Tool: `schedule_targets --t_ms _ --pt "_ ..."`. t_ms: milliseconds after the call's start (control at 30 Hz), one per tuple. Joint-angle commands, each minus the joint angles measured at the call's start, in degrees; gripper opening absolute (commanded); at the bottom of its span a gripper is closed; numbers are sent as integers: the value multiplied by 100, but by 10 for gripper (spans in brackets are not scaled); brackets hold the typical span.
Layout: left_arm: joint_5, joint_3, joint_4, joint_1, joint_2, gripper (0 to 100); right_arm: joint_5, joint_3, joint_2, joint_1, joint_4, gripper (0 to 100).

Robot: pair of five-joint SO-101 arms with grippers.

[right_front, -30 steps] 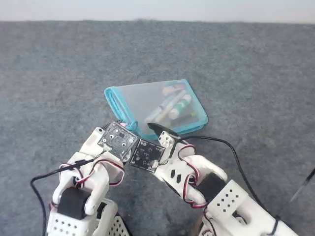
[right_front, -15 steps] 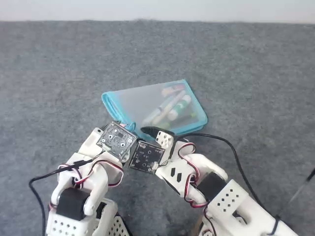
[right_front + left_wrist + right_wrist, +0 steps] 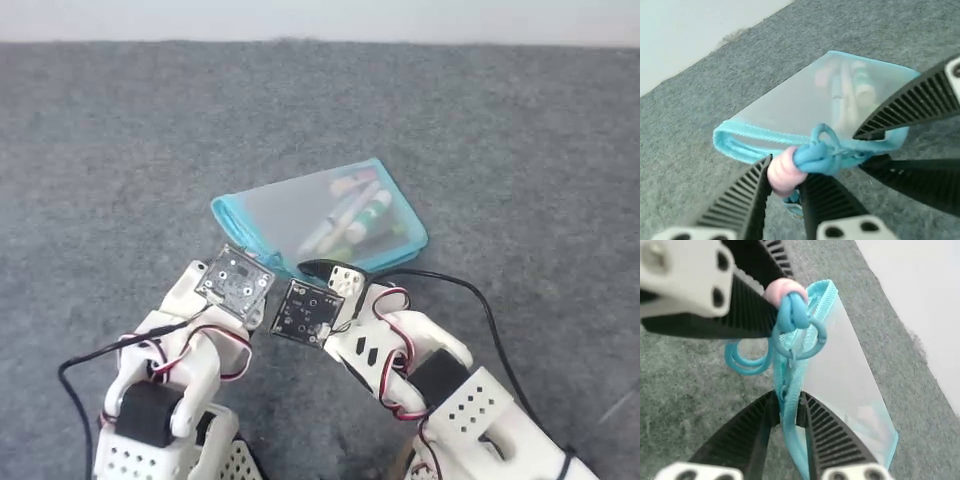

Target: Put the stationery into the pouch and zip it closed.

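I count one pouch (image 3: pixel 320 205) on the one desk (image 3: pixel 120 150). Through its clear wall I make out at least three pens (image 3: pixel 352 212), perhaps a fourth; they overlap, so I cannot fix the number. On the zip hang one pink bead (image 3: pixel 784 174), one blue cord (image 3: pixel 816 152) and one ring (image 3: pixel 815 337). I have two grippers: one left gripper (image 3: pixel 785 176) and one right gripper (image 3: pixel 787 402).

No text, label, number or sign can be read in any view. The stationery (image 3: pixel 352 213) inside the pouch (image 3: pixel 278 205) shows coloured bands only. Any print on it is too small to tell.
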Motion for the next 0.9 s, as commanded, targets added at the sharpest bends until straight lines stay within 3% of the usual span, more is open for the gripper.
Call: schedule_targets --t_ms 0,433,700,867 --pt "149 -338 -273 -527 18 12 123 79 -22 207 119 7" --pt "149 -321 -308 -774 18 12 343 281 -31 646 101 7" --pt "149 -303 -290 -756 18 12 316 299 -75 523 101 7" --pt "149 -215 -264 -466 26 12 -624 185 -84 84 -224 13"
